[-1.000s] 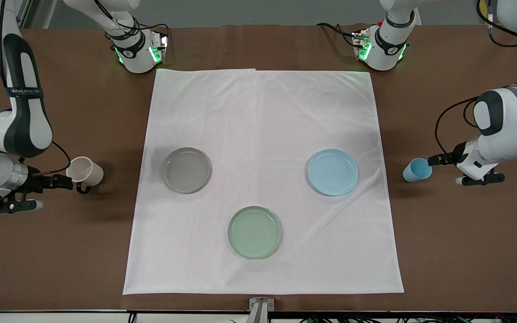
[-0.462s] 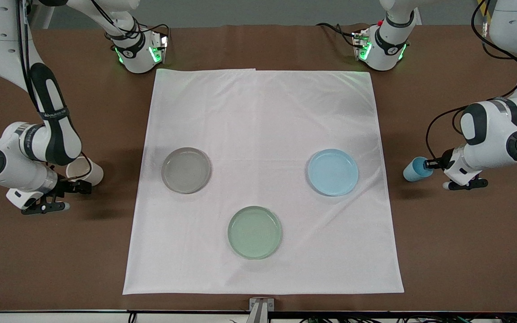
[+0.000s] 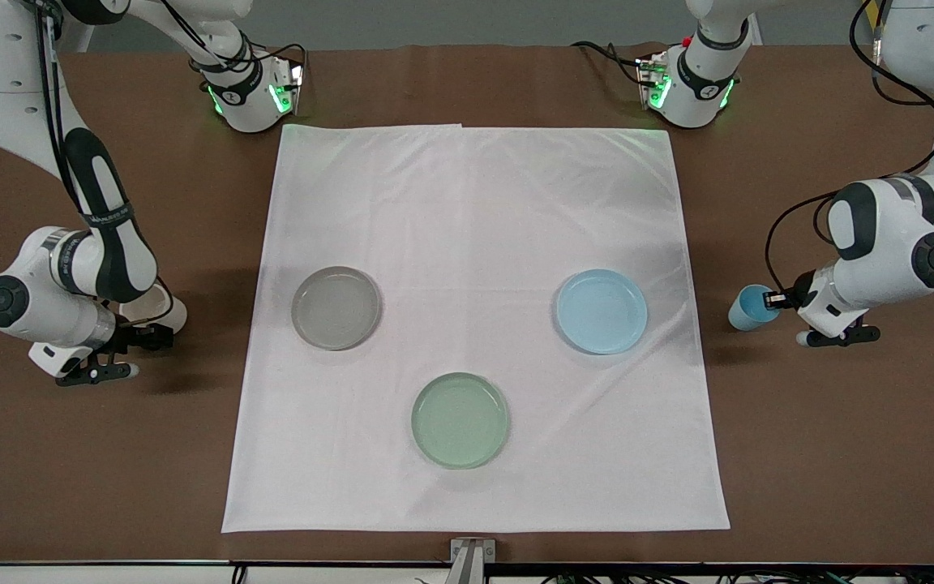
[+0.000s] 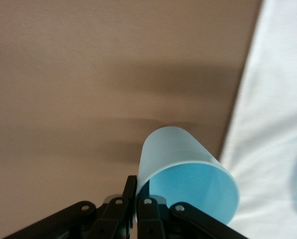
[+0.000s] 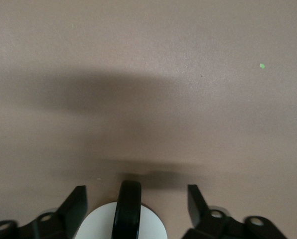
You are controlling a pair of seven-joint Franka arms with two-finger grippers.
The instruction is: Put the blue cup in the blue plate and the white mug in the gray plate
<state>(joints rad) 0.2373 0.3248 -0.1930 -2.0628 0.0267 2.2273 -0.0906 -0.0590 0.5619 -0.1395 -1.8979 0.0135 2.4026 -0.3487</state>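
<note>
Neither placement is done: the blue plate and gray plate lie bare.

The left gripper, jaws pinched on the blue cup's rim, holds it at the left arm's end of the table.

The right gripper, jaws spread, straddles the white mug at the right arm's end, ungrasped.

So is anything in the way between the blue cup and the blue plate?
No, nothing visible. The blue cup sits on the brown table with the left gripper at its rim, and only bare table and white cloth lie between it and the blue plate.
</note>
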